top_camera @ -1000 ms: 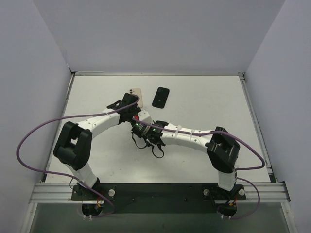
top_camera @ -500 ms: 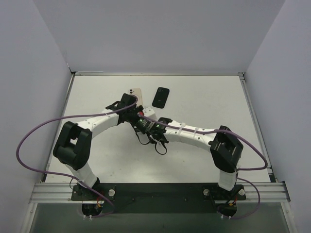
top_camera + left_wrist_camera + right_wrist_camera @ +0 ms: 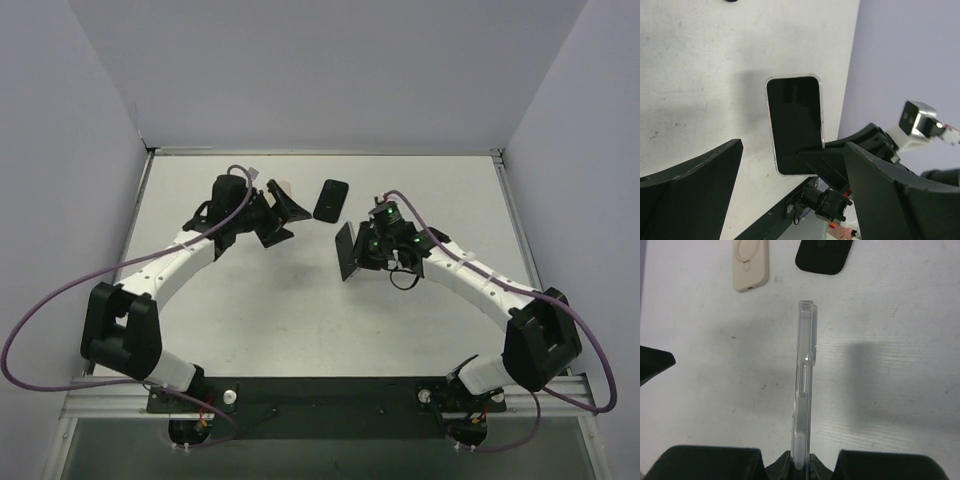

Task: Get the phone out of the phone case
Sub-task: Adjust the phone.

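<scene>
The phone (image 3: 794, 120), dark screen facing the left wrist camera, sits inside a clear phone case (image 3: 805, 380) whose rim frames it. My right gripper (image 3: 802, 464) is shut on the case's lower end and holds it on edge above the table; in the top view this gripper (image 3: 366, 250) and the phone (image 3: 347, 251) are right of centre. My left gripper (image 3: 277, 216) stands wide open to the phone's left, apart from it. In the left wrist view, both fingers (image 3: 690, 195) flank the lower frame holding nothing.
A beige case (image 3: 751, 265) with a ring lies flat at the back, partly behind the left gripper in the top view. A black phone-sized slab (image 3: 331, 200) lies beside it. Grey walls (image 3: 320, 70) enclose the white table (image 3: 250, 320).
The left gripper has opened and pulled back to the left. The right gripper has closed and swung right with the cased phone, which now stands on edge away from the left gripper.
</scene>
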`<state>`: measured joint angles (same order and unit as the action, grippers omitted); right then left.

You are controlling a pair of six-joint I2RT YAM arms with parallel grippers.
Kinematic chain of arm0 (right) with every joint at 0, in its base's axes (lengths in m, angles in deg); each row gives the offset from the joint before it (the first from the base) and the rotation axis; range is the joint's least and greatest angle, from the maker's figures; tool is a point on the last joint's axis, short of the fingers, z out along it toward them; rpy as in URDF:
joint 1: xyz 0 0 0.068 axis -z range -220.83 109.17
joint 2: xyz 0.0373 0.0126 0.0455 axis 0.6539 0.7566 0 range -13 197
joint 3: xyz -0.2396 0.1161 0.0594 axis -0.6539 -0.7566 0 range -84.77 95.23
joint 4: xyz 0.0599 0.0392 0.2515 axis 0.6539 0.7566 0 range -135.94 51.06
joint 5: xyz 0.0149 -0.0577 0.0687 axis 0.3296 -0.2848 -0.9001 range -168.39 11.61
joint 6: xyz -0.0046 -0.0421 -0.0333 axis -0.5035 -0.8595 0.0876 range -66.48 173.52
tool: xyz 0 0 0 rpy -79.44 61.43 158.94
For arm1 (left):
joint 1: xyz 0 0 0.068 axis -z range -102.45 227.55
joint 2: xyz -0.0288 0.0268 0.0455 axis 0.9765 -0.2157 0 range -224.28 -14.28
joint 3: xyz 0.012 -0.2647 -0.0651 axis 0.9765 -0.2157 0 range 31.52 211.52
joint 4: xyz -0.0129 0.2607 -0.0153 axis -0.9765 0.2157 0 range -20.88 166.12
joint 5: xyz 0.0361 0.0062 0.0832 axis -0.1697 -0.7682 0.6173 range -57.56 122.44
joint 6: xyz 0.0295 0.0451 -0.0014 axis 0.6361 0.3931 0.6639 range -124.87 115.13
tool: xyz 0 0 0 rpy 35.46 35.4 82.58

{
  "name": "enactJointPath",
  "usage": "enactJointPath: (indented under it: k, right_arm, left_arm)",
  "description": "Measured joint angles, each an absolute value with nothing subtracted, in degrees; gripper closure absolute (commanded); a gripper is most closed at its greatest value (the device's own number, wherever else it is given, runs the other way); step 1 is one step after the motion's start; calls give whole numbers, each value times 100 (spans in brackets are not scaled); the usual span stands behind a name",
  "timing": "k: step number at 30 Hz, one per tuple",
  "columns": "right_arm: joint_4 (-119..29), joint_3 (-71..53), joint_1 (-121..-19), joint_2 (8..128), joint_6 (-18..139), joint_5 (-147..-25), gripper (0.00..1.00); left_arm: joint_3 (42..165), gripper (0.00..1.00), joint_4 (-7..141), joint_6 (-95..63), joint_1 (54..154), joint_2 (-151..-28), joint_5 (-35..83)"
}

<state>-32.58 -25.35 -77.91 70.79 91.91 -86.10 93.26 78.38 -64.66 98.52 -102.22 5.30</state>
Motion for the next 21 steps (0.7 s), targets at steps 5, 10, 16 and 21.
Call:
enactJointPath:
  k: [5, 10, 16, 21]
  right_arm:
    - [-4204, -3167, -7197, 6443, 9808, -9834, 100]
    - [-5433, -3709, -6758, 6078, 10529, -10968, 100]
    - [-6845, -4170, -6548, 6080, 11303, -11781, 100]
    - [-7701, -4362, -6524, 6237, 11819, -12188, 100]
  left_arm:
    - [8939, 5, 7289, -6227, 9834, -9328, 659]
    - [8843, 10, 6570, -6127, 9729, -9262, 248]
    - [8220, 13, 5414, -6728, 9732, -9579, -309]
    - [7988, 13, 4420, -7419, 9732, -9951, -724]
